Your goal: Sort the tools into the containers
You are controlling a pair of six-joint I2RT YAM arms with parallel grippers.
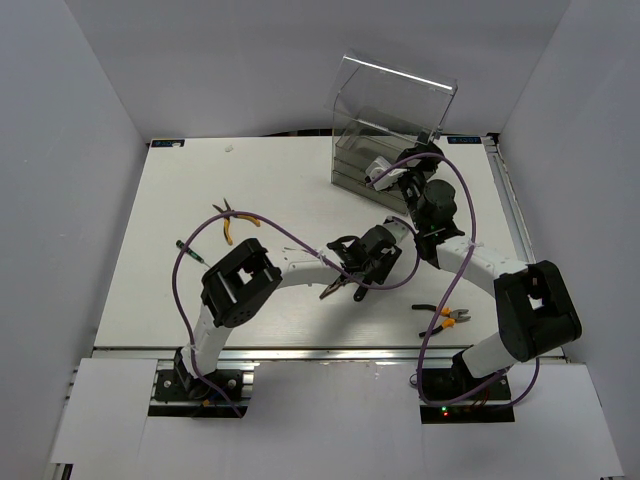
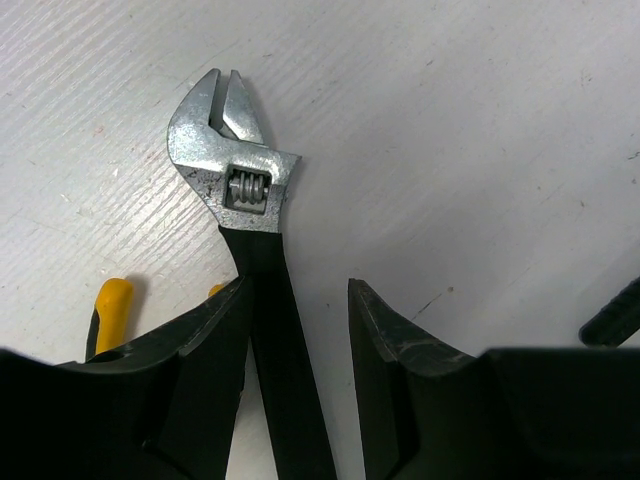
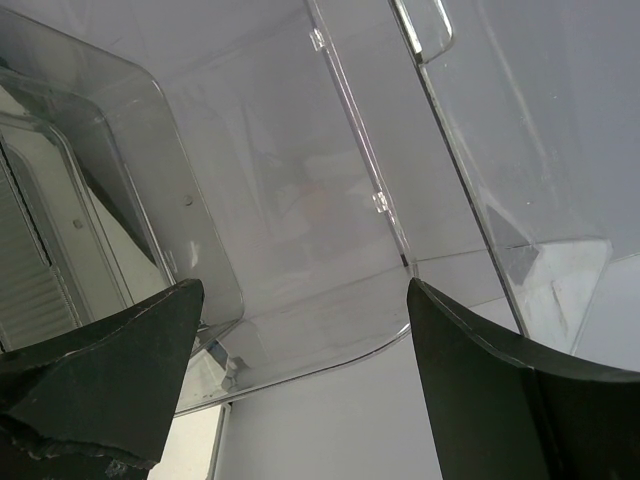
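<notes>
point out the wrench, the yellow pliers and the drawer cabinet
wrench point(image 2: 262, 262), left wrist view, top of black handle
pliers point(image 1: 230, 220), top external view, where handles meet
cabinet point(image 1: 395, 110), top external view, clear upper wall

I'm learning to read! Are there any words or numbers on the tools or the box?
No text here can be read.
Wrench: no words or numbers on the side that shows.
Clear box: no label visible.
Small stickers at the far edge of the table: too small to read.

One wrench point(image 2: 235, 170), one pliers point(image 1: 232, 222), one cutters point(image 1: 447, 316), one screwdriver point(image 1: 190, 250), one drawer cabinet point(image 1: 390, 120).
</notes>
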